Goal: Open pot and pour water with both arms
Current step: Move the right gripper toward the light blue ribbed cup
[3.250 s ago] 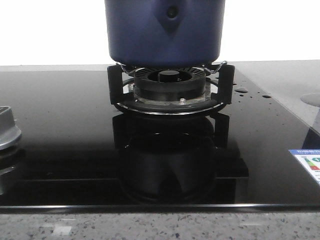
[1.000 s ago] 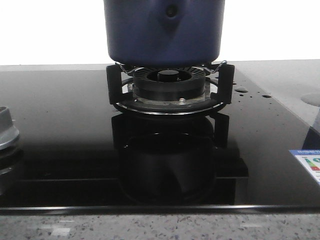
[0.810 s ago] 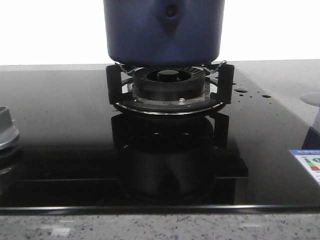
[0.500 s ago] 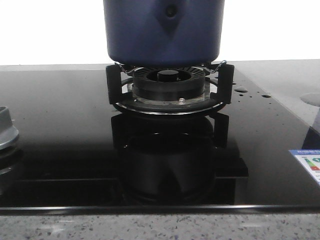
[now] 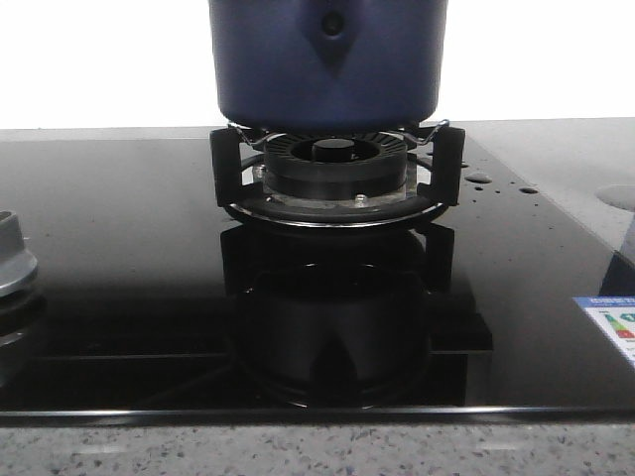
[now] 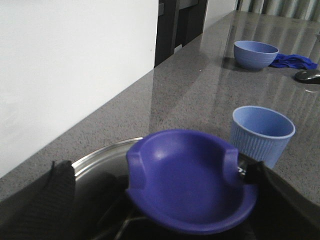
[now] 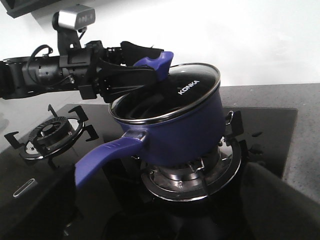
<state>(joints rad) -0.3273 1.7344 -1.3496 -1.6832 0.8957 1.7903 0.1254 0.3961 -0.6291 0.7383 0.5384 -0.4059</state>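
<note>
Currently pot [image 7: 170, 135] seated on burner grate [image 7: 227, 165], lid [image 7: 172, 97] lying flat, closed. Left gripper [image 7: 142, 70] clamped on lid knob [image 6: 190, 180]. Right gripper empty. Cup [image 6: 262, 134] beyond.

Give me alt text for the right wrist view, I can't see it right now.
The left gripper grips the blue knob of the glass lid on the dark navy-blue pot, which sits on a gas burner's black grate. The pot's long blue handle points toward the camera.
</note>
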